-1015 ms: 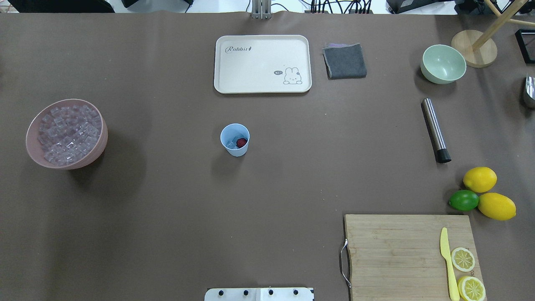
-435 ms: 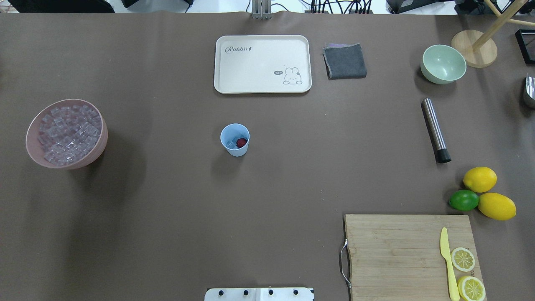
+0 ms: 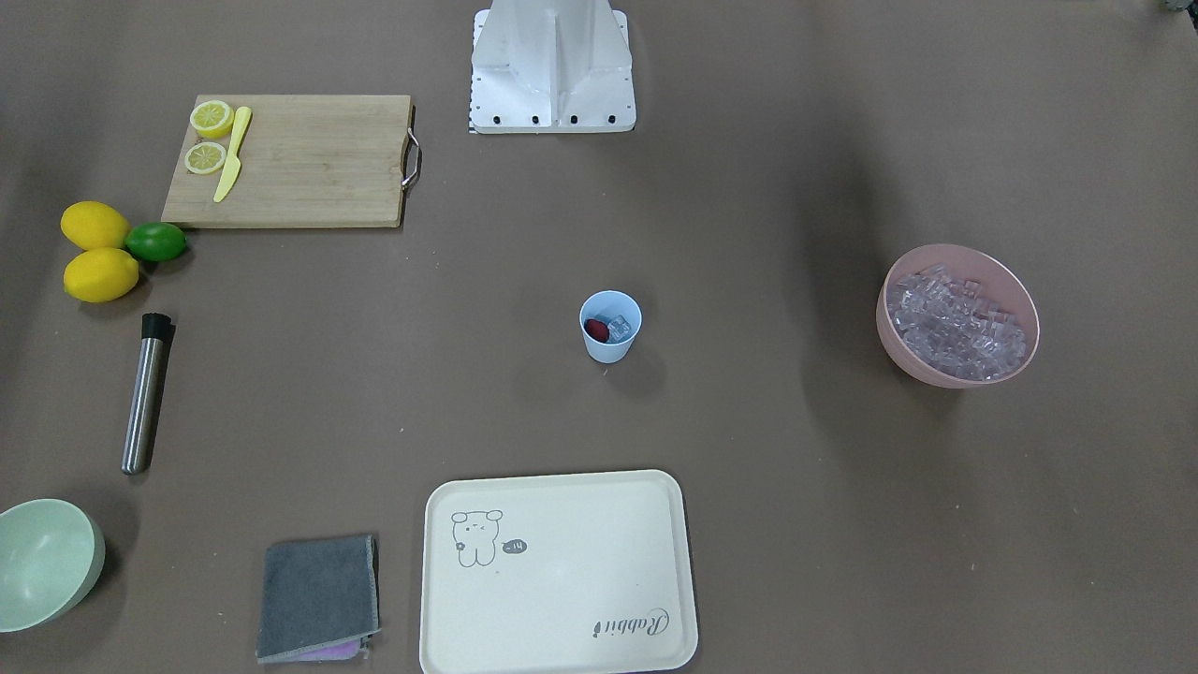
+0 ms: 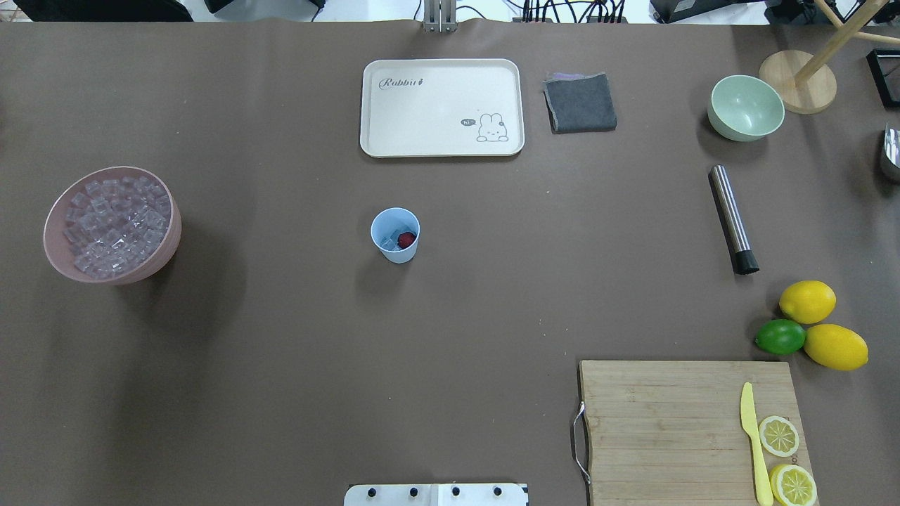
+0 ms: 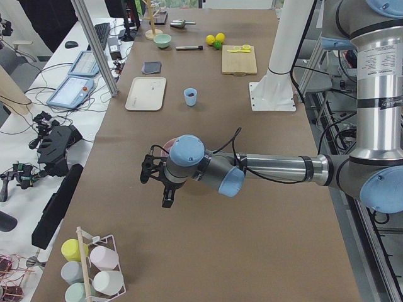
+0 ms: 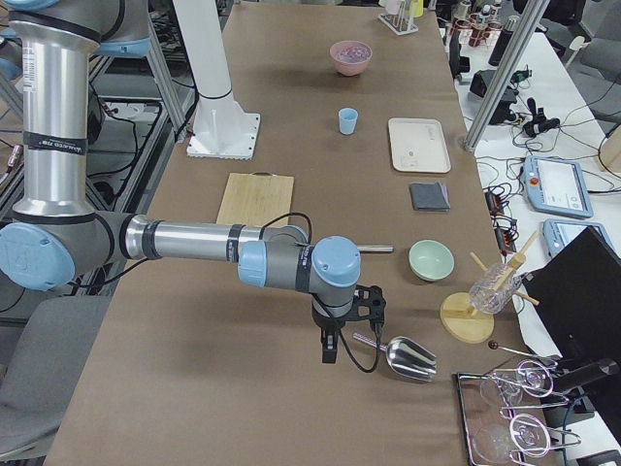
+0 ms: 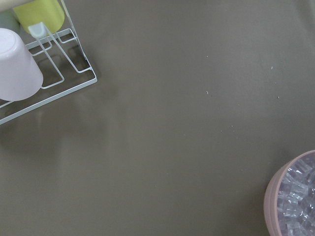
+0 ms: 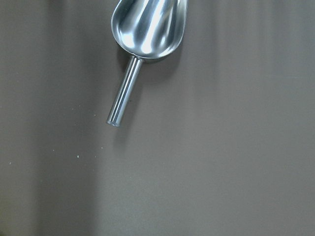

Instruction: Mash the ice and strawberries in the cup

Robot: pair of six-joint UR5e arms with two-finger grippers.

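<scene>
The brown table (image 4: 281,351) is carrying everything, while both arms are hanging out beyond the working area. The left fingers (image 5: 168,189) are hovering near the pink bowl (image 4: 167,254) and the right fingers (image 6: 342,340) above a steel scoop (image 8: 147,29). Only the side views are showing them, and both pairs are wide open. The steel muddler (image 4: 731,218) is lying flat on the robot's right, and being round, it is likely to be rolling away under a careless pinch. The cup (image 4: 395,235) is standing upright mid-table, well apart from both pairs of fingers, with nothing steadying it. An off-centre push is risking tipping it or sliding it. Inside it, 1 strawberry (image 3: 596,329) is sitting just beside the ice (image 3: 619,327), and hard cubes may be skidding out from under the tool.
</scene>
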